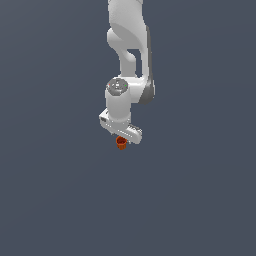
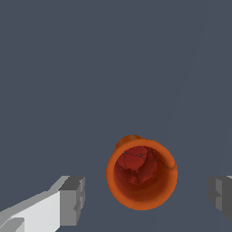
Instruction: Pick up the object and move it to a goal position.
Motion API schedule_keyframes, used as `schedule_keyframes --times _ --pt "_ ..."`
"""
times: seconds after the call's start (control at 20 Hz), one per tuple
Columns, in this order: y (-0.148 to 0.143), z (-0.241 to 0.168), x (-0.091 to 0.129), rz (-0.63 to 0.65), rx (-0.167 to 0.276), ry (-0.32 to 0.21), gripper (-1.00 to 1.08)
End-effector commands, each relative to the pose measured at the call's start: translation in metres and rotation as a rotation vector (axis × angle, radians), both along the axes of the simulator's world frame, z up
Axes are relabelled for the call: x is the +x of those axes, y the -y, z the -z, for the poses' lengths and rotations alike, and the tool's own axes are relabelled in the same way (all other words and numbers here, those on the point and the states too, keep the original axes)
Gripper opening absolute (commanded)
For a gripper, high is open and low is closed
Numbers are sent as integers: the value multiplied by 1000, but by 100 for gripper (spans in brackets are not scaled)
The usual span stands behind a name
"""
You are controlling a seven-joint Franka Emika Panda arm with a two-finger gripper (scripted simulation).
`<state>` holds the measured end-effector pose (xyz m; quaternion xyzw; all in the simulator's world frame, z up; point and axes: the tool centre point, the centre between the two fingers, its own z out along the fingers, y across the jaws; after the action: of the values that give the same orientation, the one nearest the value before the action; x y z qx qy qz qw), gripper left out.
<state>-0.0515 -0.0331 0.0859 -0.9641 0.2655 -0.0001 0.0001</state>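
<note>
The object is a tiny orange-red cup with a darker hollow top. In the exterior view it sits just under the white hand of my arm, partly covered by it. In the wrist view the cup stands upright with its mouth facing the camera. My gripper is open. One grey fingertip is on one side of the cup and the other fingertip on the opposite side. Both are apart from the cup. In the exterior view the fingers are hidden behind the hand.
A plain dark grey-blue surface fills both views. No other object, container or edge shows. The arm's upper links rise out of the top of the exterior view.
</note>
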Motion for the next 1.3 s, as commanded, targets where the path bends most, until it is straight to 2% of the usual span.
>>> schedule_keyframes --times 0.0,0.4,0.65,0.7,1.25 --pt "0 6 0 0 0 -1 100" --pt "0 41 -2 4 0 0 100" --pt "0 48 -1 5 0 0 100" --pt "0 48 -1 5 0 0 -100" --pt "0 47 -1 5 0 1 -100"
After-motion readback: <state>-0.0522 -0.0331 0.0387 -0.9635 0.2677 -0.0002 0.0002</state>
